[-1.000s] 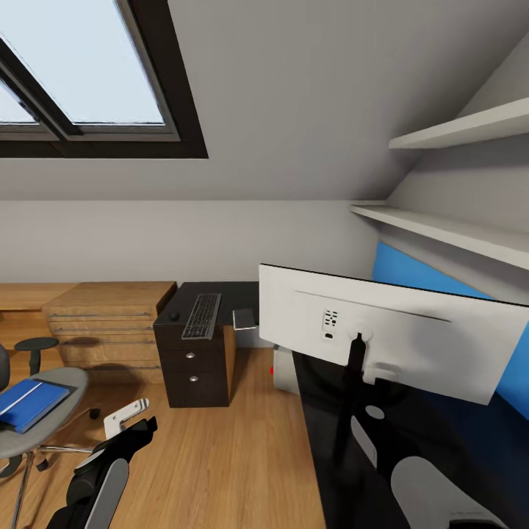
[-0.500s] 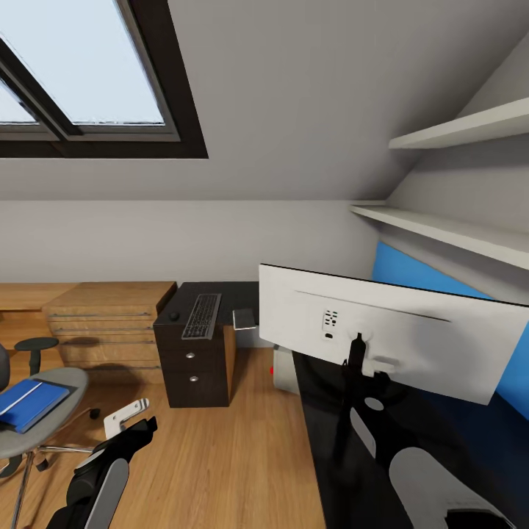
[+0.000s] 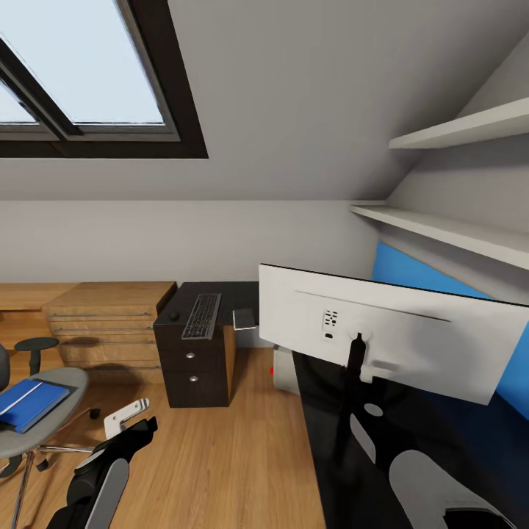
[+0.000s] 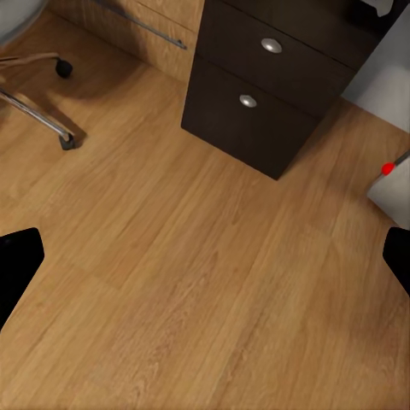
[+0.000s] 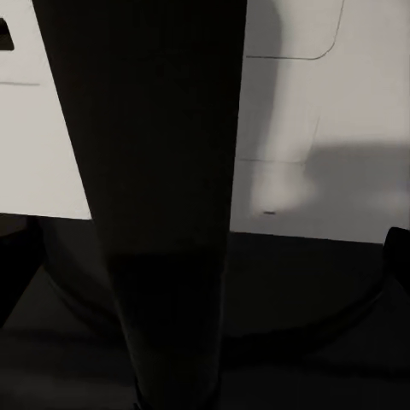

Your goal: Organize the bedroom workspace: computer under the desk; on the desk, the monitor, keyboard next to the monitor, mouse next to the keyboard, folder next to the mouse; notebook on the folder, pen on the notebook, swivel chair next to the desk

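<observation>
Head view first: I see the wide flat monitor with its white back panel [image 3: 389,330] standing on the matte black L-shaped desk [image 3: 345,448], its slim black stand [image 3: 355,360] facing me, while the long slim black keyboard [image 3: 202,316] and the small black oval mouse [image 3: 173,317] lie on the far drawer end of that desk, with a small grey notebook [image 3: 244,318] just beside the keyboard. The bright blue flat folder [image 3: 29,402] lies on the grey-seated swivel chair [image 3: 40,426], well apart from the desk, and a sliver of the pale tower computer [image 3: 281,367] with a red light shows under the desktop. My left gripper [image 3: 128,419] hangs low over the wood plank floor [image 3: 220,463]. Left wrist view: its dark fingertips [image 4: 19,265] sit at the frame's far edges, so it is spread wide and holds nothing; below are the black drawer fronts with silver knobs [image 4: 272,44] and a chair castor [image 4: 61,67]. Right wrist view: the stand's dark column [image 5: 162,196] looms very close before the monitor's back, and I cannot tell how the right pincer is set. My worry is that any push here could tip or slide the monitor, since the thin stand gives little purchase. I cannot find the pen, and the stand's round base is murky against the black top.
</observation>
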Available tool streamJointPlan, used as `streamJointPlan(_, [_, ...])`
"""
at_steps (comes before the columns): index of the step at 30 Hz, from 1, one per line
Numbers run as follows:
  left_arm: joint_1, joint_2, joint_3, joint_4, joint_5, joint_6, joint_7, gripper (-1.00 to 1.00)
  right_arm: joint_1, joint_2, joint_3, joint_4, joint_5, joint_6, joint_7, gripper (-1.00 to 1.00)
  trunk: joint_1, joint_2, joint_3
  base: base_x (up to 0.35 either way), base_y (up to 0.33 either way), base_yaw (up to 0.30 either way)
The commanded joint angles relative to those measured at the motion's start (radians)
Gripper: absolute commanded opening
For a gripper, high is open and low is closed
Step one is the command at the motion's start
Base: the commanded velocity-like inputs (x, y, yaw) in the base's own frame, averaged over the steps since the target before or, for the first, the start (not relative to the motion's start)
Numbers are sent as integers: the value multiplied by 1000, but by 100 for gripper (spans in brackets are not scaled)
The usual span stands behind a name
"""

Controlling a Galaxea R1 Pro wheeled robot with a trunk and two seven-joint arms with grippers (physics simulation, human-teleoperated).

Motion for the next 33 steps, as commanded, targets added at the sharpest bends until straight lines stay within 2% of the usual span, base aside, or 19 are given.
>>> streamJointPlan(1, [-1, -1, 1, -1, 11, 2, 7, 100, -1, 1, 3, 3, -4, -5, 6, 100, 0, -1, -2, 0, 0, 0])
streamJointPlan(11, [-1, -1, 1, 0, 11, 2, 7, 100, -2, -2, 6, 2, 2, -3, 53, 100, 0, -1, -2, 0, 0, 0])
streamJointPlan(23, [-1, -2, -1, 1, 10, 2, 7, 100, -46, -29, 5, 17, 79, 2, 100, 100, 0, -1, -2, 0, 0, 0])
streamJointPlan(26, [-1, -2, -2, 1, 10, 2, 7, 100, -85, -33, 5, 57, 91, 9, 109, 100, 0, -1, -2, 0, 0, 0])
streamJointPlan(33, [-1, -2, -2, 1, 10, 2, 7, 100, -123, -35, 4, 85, 94, 11, 111, 100, 0, -1, -2, 0, 0, 0])
